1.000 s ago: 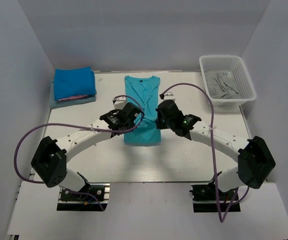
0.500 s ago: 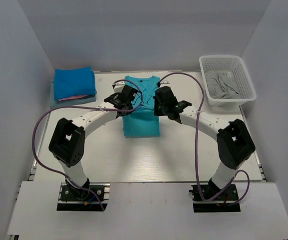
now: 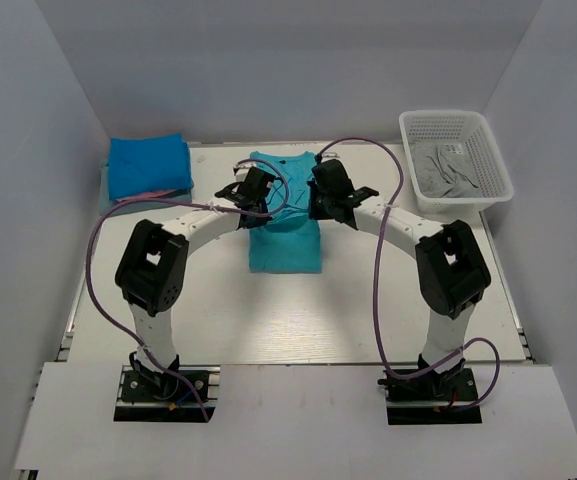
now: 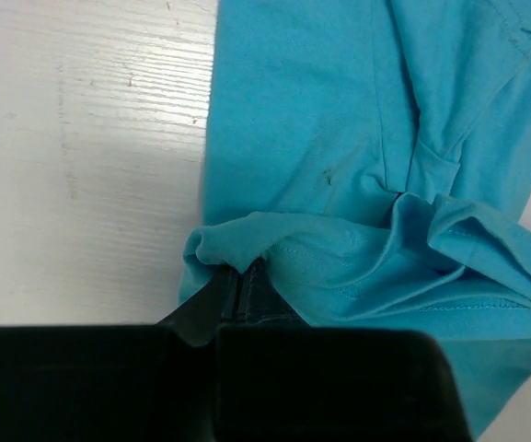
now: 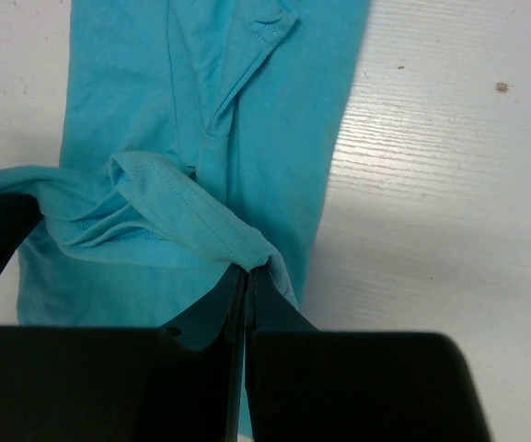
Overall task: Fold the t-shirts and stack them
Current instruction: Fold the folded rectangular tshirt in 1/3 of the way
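A bright turquoise t-shirt [image 3: 285, 235] lies in the middle of the table, narrowed to a long strip with its collar at the far end. My left gripper [image 3: 261, 190] is shut on the shirt's hem at its left corner [image 4: 237, 276]. My right gripper [image 3: 318, 192] is shut on the hem's right corner [image 5: 248, 267]. Both hold the hem [image 5: 164, 207] lifted over the shirt's upper half, folded back toward the collar. A folded stack sits at the far left: a deeper blue t-shirt [image 3: 148, 165] on top, a pink edge [image 3: 150, 194] and a pale grey-blue one [image 3: 118, 205] under it.
A white lattice basket [image 3: 488, 150] at the far right holds crumpled grey fabric [image 3: 448, 170]. Purple cables loop over both arms. White walls close in the table on the left, right and back.
Both grippers have carried the turquoise hem from the near part of the shirt toward the collar. The arms have stretched out farther from their bases.
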{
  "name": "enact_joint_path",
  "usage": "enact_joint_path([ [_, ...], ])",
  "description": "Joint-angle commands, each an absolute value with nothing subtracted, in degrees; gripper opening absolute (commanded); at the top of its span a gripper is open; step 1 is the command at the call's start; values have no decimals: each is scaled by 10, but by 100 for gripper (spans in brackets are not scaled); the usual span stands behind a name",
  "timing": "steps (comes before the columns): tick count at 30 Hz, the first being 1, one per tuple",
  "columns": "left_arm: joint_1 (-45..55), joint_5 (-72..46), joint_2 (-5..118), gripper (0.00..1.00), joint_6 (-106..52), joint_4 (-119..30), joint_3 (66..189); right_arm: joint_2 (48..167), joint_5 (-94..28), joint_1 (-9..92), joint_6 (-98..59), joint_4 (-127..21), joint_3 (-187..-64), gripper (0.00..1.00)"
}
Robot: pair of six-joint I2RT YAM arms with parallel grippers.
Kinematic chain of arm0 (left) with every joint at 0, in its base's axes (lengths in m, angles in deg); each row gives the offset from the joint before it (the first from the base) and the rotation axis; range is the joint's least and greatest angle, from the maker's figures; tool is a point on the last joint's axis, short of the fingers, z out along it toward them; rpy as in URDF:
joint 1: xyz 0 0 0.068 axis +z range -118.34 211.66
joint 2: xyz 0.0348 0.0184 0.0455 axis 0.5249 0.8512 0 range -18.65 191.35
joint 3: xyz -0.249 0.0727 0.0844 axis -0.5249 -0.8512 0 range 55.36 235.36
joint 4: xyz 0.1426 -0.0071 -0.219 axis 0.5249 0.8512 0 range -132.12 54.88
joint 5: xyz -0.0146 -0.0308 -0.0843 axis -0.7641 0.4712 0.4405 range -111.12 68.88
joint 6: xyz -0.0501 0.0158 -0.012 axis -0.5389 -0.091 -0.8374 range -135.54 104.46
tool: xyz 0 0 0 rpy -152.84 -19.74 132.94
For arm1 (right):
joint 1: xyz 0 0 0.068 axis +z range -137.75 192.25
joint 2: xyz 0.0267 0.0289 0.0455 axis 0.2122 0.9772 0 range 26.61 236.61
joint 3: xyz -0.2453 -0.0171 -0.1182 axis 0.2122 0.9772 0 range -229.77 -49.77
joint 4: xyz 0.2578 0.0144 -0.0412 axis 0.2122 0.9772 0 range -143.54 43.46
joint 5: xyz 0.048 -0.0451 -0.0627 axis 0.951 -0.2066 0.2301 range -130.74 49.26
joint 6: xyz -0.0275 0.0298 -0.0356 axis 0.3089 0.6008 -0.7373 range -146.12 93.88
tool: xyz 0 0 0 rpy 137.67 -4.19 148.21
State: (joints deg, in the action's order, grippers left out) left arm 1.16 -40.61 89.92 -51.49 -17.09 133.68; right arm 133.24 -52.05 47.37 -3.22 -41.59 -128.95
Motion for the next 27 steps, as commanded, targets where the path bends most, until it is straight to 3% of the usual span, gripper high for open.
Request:
enact_joint_path([
  [1, 15, -388, 910, 0, -497, -189, 1367, 1350, -503, 464, -33, -418, -1319, 0],
  [6, 28, -405, 945, 1, -522, -165, 1399, 1399, -494, 455, -27, -399, -1360, 0],
  [8, 34, -400, 958, 7, -522, -159, 1417, 1409, -501, 451, -18, -397, -1370, 0],
  [11, 46, -420, 988, 50, -532, -151, 1456, 1438, -506, 438, -13, -411, -1390, 23],
  [12, 56, -429, 1009, 78, -532, -163, 1471, 1462, -515, 428, -16, -415, -1428, 26],
  [15, 84, -441, 1076, 92, -532, -116, 1638, 1505, -542, 407, -38, -411, -1513, 46],
  [16, 91, -441, 1094, 93, -532, -101, 1675, 1512, -542, 406, -38, -404, -1529, 46],
  [20, 107, -441, 1122, 99, -526, -9, 1788, 1478, -540, 398, -60, -403, -1515, 63],
  [21, 107, -441, 1106, 99, -526, -9, 1734, 1463, -532, 399, -63, -412, -1468, 79],
  [23, 107, -425, 1055, 99, -526, -47, 1642, 1403, -510, 399, -65, -447, -1399, 90],
  [27, 98, -359, 900, 99, -526, -157, 1366, 1304, -425, 404, -35, -452, -1275, 90],
])
